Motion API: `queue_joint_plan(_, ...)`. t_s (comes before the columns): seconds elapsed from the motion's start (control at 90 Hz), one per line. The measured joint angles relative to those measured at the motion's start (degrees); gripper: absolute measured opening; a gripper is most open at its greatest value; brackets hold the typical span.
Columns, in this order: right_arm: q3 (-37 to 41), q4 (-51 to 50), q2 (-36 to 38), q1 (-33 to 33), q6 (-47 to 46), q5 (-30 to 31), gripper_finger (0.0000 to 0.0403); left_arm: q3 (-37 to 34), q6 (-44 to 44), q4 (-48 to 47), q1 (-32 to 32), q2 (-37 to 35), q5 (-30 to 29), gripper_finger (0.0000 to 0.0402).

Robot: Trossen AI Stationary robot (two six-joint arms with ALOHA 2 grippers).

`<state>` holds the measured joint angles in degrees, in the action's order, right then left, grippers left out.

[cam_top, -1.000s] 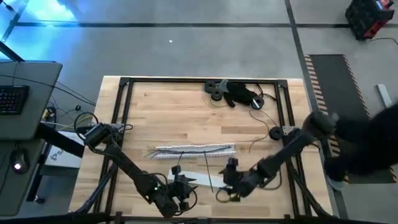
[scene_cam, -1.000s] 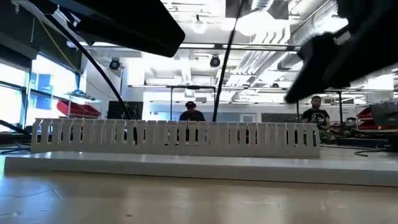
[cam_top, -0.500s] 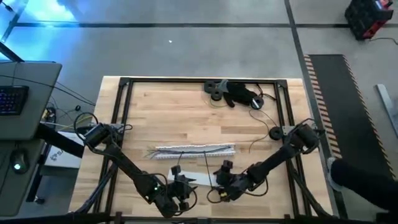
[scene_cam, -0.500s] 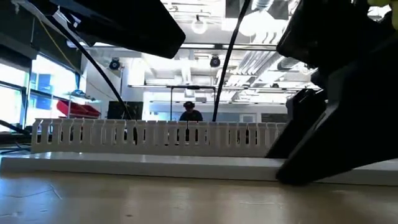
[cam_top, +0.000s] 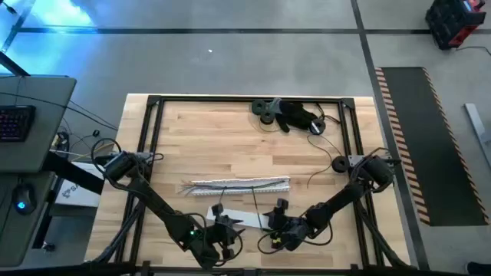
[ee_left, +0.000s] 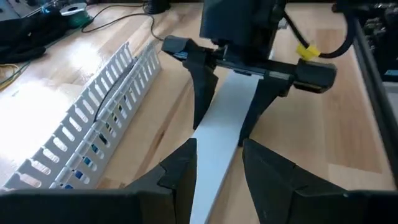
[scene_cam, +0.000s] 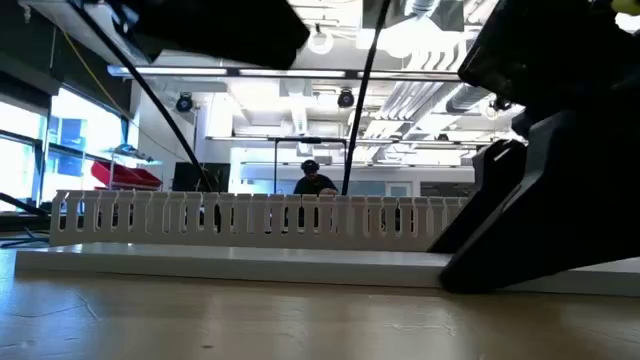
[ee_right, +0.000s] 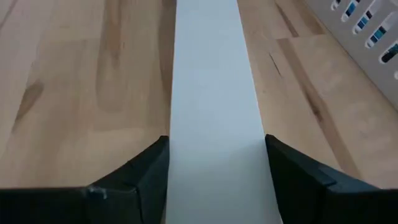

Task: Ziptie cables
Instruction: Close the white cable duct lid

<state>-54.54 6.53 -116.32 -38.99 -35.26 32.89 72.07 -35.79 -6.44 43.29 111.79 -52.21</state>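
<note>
- No readable writing
- Left gripper (ee_left: 217, 165) and right gripper (ee_right: 214, 171), near table edge, both spread around the flat white strip (cam_top: 247, 221)
- Cables (cam_top: 318, 175) lie right, apart
- Far table (cam_top: 222, 146) holds a black object with cables

A slotted white cable duct (cam_top: 238, 185) lies mid-table, a flat white strip (ee_right: 214, 124) just beside it.

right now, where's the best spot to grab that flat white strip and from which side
Probably take the white strip across its narrow width, by its two long edges, coming down from above. It lies flat on the table, so its broad faces cannot be pinched; only the edges can.
</note>
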Motion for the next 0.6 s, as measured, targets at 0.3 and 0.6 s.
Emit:
queue_joint_plan(0.3, 0.4, -1.9, 9.6, 3.6, 11.7, -1.5, 0.0205, 0.0, 7.1, -0.3, 0.5, -11.6, -0.9, 0.0113)
queue_joint_plan(0.6, -2.5, 2.3, 14.4, 10.6, 23.9, -5.0, 0.0205, 0.1, 5.9, -13.5, 3.7, -24.3, -1.0, 0.0111)
